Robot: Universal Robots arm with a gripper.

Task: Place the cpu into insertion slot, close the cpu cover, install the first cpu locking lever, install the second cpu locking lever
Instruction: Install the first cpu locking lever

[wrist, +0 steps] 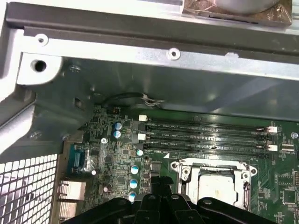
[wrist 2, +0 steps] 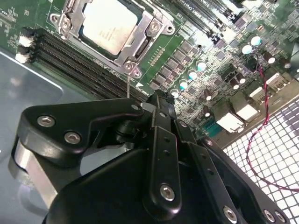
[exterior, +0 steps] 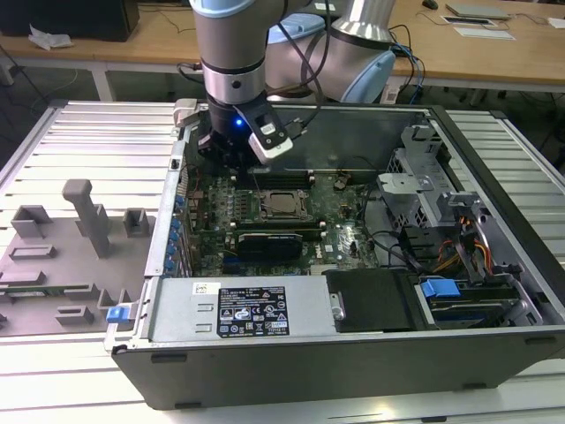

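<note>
The gripper [wrist 2: 156, 99] has its fingers drawn together: in both wrist views the black tips meet with no gap between them, and nothing shows pinched there. It hangs low over the motherboard [wrist 2: 196, 42], just off one corner of the insertion slot [exterior: 265, 206]; in the exterior view it stands to the slot's left and a little behind it.

The cpu [wrist 2: 110, 23] lies flat in the insertion slot, silvery top up. The cpu cover [wrist 2: 142, 39] lies closed around it, its frame surrounding the chip on the sides that show. From the slot's corner nearest the gripper a thin wire lever [wrist 2: 127, 84] runs straight toward the fingers. Its far end passes behind the finger linkage, so I cannot tell whether the tips touch it.

Around the insertion slot room is tight. The long memory slots [wrist: 205, 135] run just beside it, between it and the grey case wall [wrist: 140, 88]. On the gripper's side of the slot stand rows of small capacitors [wrist 2: 191, 74], then the perforated rear panel [wrist: 28, 186], with a red-and-black wire [wrist 2: 261, 102] looping in front of it. In the exterior view the black graphics card [exterior: 269, 240] lies just in front of the slot. Above the slot the case is open.
</note>
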